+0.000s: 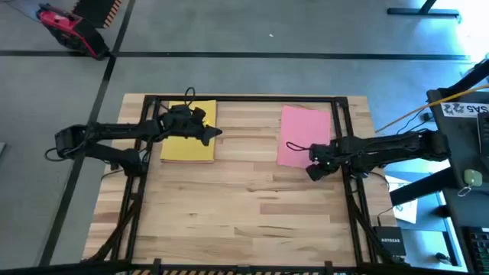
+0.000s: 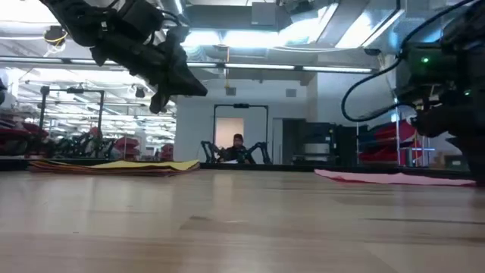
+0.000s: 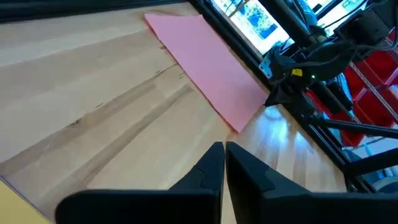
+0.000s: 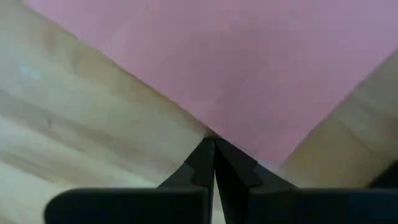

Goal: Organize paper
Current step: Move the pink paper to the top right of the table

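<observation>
high view: flat pink paper (image 1: 303,134) and yellow paper (image 1: 187,143) lie apart; both arms' jaws together.

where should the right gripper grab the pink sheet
At its near corner, coming in low from the table's front. The pink sheet lies flat on the table, so only an edge or corner offers purchase, and the right gripper already sits shut at that corner.

Seen from above, a dark box (image 1: 390,245) beside the bench's near right corner carries white lettering that appears to read NETGEAR; a white sheet (image 1: 467,109) at the right edge bears large dark characters, upside down and not clearly legible
</observation>
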